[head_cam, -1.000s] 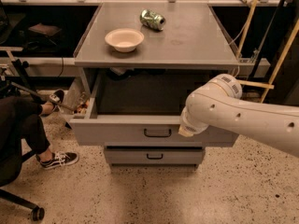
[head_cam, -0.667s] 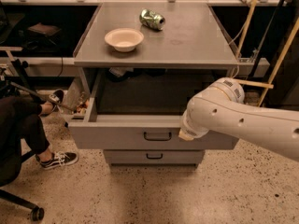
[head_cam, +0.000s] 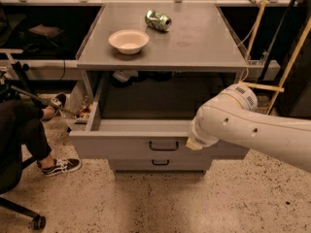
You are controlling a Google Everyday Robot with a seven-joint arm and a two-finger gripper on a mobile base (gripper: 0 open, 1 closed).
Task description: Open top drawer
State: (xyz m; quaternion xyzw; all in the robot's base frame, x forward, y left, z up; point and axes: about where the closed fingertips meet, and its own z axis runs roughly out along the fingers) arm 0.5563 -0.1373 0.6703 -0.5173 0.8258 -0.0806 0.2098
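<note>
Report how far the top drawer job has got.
Done, by the look of it: the top drawer stands pulled far out, its inside open to view. In hand: the gripper sits low at the drawer front, just right of the black handle, mostly hidden by the arm. Left: probably only backing the arm away; whether it grips anything I cannot tell.

Bowl (head_cam: 128, 41) rests left of centre on the worktop (head_cam: 204, 47). Crushed can (head_cam: 158, 20) lies at its rear. Claw: partly visible, well below the worktop's front edge.

No writing, label or number is legible anywhere.
</note>
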